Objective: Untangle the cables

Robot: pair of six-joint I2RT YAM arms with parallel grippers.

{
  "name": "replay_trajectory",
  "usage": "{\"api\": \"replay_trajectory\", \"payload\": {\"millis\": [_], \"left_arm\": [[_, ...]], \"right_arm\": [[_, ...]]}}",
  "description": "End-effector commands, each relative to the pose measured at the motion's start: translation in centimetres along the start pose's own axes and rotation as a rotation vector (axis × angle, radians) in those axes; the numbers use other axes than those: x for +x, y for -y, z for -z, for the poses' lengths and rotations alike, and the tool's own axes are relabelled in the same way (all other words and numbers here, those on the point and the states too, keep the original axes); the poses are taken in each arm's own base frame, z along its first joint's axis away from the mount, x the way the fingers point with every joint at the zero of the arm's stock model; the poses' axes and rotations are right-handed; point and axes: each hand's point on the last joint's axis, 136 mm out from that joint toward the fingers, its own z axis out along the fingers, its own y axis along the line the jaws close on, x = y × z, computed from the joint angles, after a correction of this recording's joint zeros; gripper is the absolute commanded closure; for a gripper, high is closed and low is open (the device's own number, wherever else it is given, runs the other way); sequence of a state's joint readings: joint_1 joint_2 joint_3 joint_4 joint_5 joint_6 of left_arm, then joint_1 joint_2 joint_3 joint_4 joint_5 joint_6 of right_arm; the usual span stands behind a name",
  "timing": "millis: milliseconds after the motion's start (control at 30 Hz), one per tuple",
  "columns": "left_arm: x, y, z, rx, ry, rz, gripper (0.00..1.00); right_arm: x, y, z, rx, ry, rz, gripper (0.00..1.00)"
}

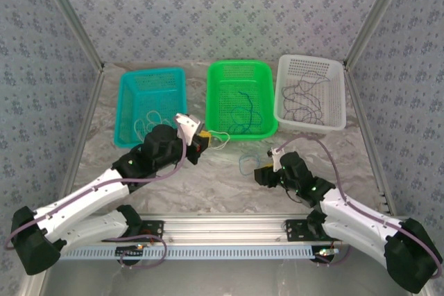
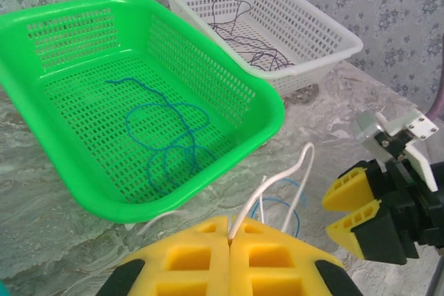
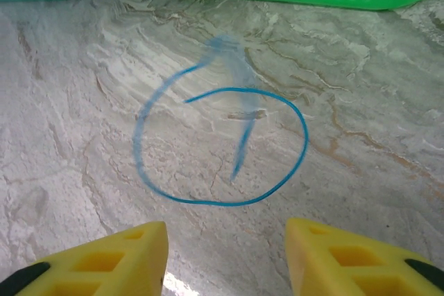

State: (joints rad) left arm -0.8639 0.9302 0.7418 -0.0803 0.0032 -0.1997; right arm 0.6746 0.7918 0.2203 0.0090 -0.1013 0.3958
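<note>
My left gripper [image 1: 202, 141] [image 2: 230, 232] is shut on a thin white cable [image 2: 276, 182], which arches up out of the yellow pads and drops back to the table. In the top view the white cable [image 1: 220, 136] trails in front of the green basket. A blue cable [image 3: 222, 203] lies in a loop on the table, its end blurred. My right gripper [image 3: 225, 258] [image 1: 263, 172] is open just short of that blue loop [image 1: 245, 163], with nothing between its fingers. The blue cable [image 2: 280, 204] lies apart from the white one, to its right.
Three baskets stand at the back: a teal basket [image 1: 129, 81] holding pale cables, a green basket [image 2: 208, 53] with a blue cable [image 2: 166, 136], and a white basket [image 2: 326, 29] with dark cables [image 2: 257, 50]. Patterned walls close in the marbled table [image 1: 208, 185].
</note>
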Motion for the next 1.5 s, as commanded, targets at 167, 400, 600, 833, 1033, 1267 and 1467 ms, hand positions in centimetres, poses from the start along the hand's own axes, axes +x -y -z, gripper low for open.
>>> {"api": "replay_trajectory", "payload": {"millis": [167, 400, 600, 833, 1033, 1267, 1467], "left_arm": [[-4.5, -0.6, 2.9, -0.061, 0.113, -0.066, 0.96], [-8.4, -3.4, 6.0, -0.243, 0.228, -0.096, 0.95], [-9.6, -8.8, 8.4, -0.486, 0.248, -0.039, 0.95], [-7.0, -16.8, 10.9, -0.695, 0.238, 0.216, 0.95], [-3.3, -21.4, 10.5, -0.715, 0.203, 0.415, 0.95], [1.2, -23.4, 8.3, -0.707, 0.081, 0.537, 0.84], [3.7, -23.4, 7.9, -0.714, 0.027, 0.606, 0.37]], "right_arm": [[-0.6, 0.0, 0.3, 0.005, 0.034, 0.002, 0.43], [-0.4, 0.3, 0.2, 0.014, 0.034, -0.006, 0.43], [-0.3, 0.4, 0.0, 0.022, 0.03, -0.013, 0.42], [0.2, 1.0, -0.5, 0.053, -0.006, -0.054, 0.41], [0.6, 0.9, -1.2, 0.06, -0.053, -0.083, 0.4], [0.9, 0.9, -1.7, 0.067, -0.098, -0.098, 0.39], [0.9, 1.3, -1.5, 0.099, -0.108, -0.136, 0.39]]}}
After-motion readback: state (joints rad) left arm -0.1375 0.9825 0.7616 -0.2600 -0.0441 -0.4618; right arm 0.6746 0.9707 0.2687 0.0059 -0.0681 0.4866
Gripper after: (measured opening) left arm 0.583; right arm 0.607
